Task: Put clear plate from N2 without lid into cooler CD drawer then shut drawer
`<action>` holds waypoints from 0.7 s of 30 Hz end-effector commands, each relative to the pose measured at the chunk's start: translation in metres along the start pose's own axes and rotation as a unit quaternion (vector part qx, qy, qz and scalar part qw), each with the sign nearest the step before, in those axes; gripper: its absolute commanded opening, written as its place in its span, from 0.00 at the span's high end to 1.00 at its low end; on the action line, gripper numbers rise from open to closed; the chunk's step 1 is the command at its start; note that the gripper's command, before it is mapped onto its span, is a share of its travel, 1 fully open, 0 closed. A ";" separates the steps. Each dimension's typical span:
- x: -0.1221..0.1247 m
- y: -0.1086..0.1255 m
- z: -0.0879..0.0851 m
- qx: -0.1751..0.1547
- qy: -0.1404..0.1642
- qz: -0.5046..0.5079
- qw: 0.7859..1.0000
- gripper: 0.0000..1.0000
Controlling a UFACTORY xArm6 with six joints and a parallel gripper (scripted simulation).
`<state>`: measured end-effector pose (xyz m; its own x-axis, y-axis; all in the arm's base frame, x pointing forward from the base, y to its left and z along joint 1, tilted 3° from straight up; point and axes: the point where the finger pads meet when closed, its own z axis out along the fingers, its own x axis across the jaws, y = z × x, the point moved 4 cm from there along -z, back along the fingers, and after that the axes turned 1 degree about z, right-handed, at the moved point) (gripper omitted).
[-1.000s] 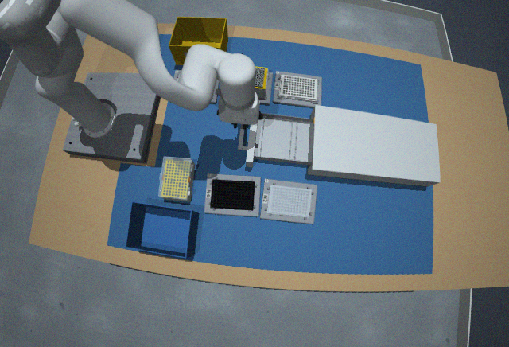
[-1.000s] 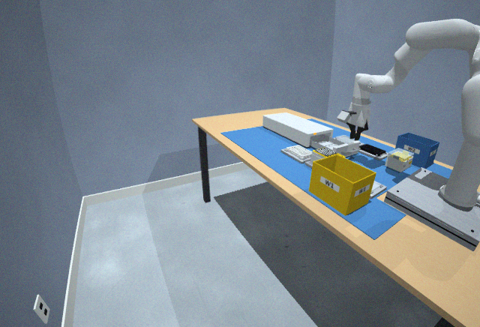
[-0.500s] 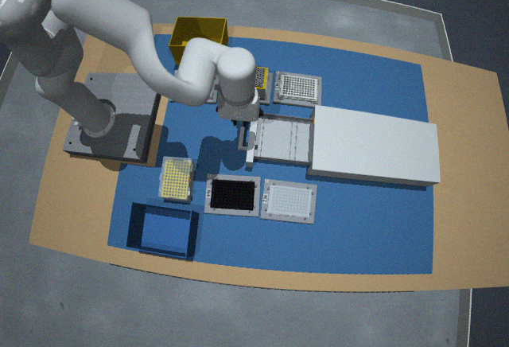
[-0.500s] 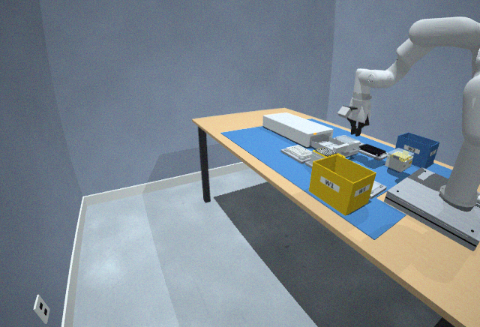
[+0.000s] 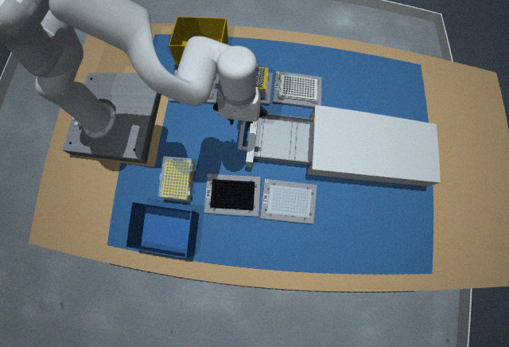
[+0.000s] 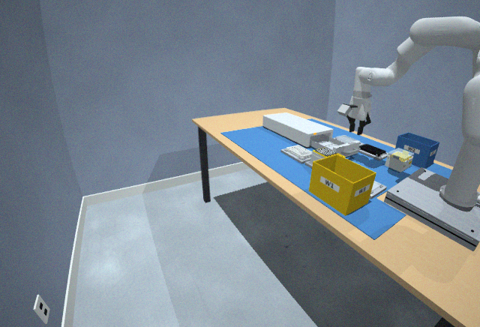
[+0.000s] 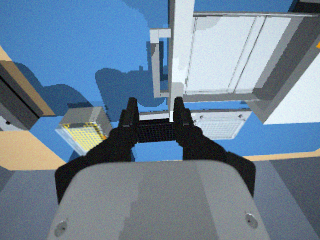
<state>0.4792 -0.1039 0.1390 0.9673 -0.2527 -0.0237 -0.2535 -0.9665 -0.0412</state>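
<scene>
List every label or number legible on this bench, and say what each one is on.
"W1": yellow bin, on two of its sides.
"W2": blue bin, faint.
Small tags beside the black plate's nest and the clear plate's nest: too blurred to read.
Nothing else legible.
</scene>
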 end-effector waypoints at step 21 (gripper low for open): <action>0.075 0.077 -0.004 0.001 0.003 0.348 0.938 0.00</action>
<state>0.5220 -0.1835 0.1364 0.6559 -0.7539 -0.0370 -0.7548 -0.6553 -0.0296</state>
